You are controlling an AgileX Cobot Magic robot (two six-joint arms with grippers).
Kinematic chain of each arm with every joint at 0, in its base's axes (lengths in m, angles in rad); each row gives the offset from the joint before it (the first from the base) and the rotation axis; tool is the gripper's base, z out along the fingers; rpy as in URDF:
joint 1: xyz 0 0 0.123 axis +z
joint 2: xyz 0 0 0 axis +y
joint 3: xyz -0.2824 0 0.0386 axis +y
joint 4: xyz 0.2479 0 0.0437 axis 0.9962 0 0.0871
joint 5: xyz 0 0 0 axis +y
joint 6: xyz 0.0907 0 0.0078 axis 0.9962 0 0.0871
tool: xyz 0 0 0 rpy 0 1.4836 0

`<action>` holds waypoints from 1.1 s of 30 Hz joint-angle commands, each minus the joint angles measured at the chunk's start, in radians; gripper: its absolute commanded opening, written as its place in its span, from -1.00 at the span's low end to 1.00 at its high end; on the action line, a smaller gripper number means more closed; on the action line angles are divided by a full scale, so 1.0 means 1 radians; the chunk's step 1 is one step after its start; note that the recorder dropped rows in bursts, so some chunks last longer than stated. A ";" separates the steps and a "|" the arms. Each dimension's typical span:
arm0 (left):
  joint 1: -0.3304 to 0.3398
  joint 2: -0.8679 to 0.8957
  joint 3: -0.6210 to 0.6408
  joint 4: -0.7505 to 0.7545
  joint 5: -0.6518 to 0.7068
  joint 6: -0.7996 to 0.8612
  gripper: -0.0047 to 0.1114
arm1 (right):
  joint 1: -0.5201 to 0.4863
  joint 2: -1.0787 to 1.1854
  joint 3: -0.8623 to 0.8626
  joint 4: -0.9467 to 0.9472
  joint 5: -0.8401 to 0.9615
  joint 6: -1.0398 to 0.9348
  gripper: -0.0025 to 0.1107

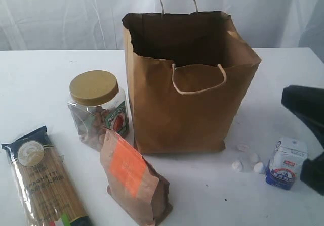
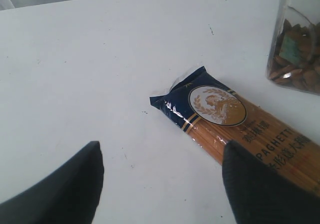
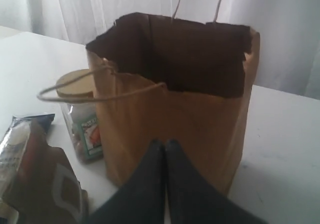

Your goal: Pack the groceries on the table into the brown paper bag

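An open brown paper bag (image 1: 187,104) stands on a white desk (image 1: 30,84); its inside is too dark to read. Just left of the bag, a clear jar (image 1: 96,109) holds brown pieces. A pouch (image 1: 134,180) sits before the bag's left corner, with spaghetti (image 1: 43,180) farther left and a small packet (image 1: 287,163) to the bag's right. The left claw (image 2: 162,154) gapes empty above the spaghetti. The right claw (image 3: 165,146) is pinched together, empty, facing the bag.
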State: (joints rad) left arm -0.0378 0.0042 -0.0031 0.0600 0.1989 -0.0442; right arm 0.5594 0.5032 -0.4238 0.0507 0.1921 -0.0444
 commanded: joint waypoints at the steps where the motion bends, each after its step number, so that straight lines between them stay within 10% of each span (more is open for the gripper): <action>1: -0.009 -0.004 0.003 0.000 -0.003 -0.002 0.28 | -0.042 -0.069 0.122 0.003 -0.081 0.003 -0.96; 17: -0.009 -0.004 0.003 0.000 -0.003 -0.002 0.28 | -0.358 -0.434 0.393 0.003 -0.084 0.003 -0.96; 33: -0.009 -0.004 0.003 0.000 -0.003 -0.002 0.28 | -0.391 -0.503 0.424 0.002 -0.024 0.003 -0.96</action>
State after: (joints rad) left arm -0.0378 0.0042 -0.0031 0.0600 0.1989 -0.0442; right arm 0.1803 0.0061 -0.0049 0.0507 0.1617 -0.0444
